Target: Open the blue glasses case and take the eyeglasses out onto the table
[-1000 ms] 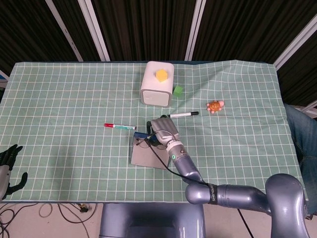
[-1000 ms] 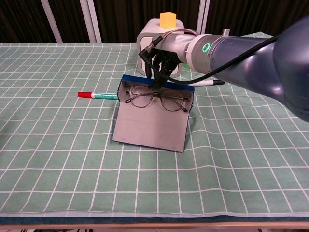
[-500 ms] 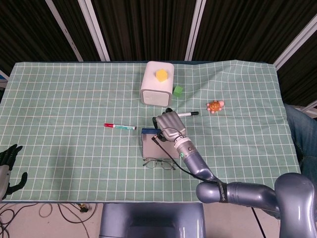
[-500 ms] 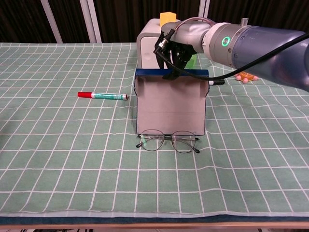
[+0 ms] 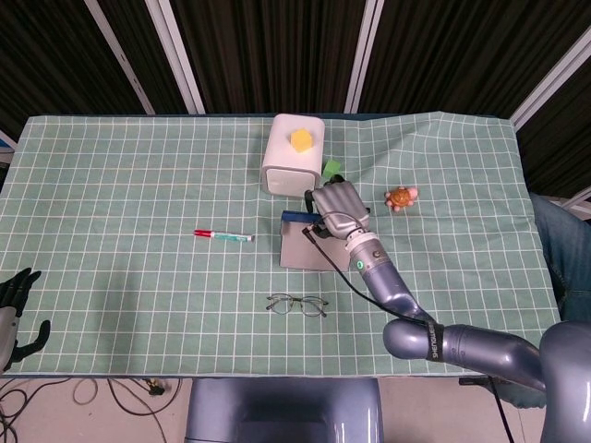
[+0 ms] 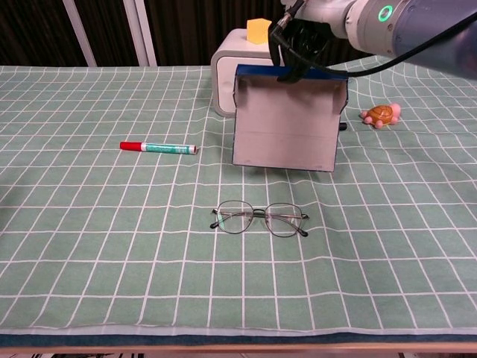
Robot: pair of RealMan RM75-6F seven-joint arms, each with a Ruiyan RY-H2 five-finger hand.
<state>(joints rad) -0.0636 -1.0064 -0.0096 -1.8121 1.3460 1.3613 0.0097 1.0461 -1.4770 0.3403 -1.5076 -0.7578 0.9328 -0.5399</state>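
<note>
The eyeglasses (image 6: 259, 218) (image 5: 296, 304) lie flat on the green checked cloth, near the front middle of the table. Behind them the blue glasses case (image 6: 287, 119) (image 5: 307, 246) hangs open above the cloth, its grey lining facing me. My right hand (image 6: 302, 41) (image 5: 339, 210) grips the case by its blue top edge. My left hand (image 5: 13, 305) rests at the table's front left corner with its fingers apart and nothing in it; the chest view does not show it.
A red-capped marker (image 6: 159, 148) lies left of the case. A white box (image 6: 229, 68) topped by a yellow block (image 6: 258, 30) stands behind it. A small toy turtle (image 6: 381, 114) sits right; a green cube (image 5: 332, 167) lies by the box.
My right hand has lifted the open case up and to the right, away from the glasses. The glasses slid out a second ago and now lie still on the cloth.
</note>
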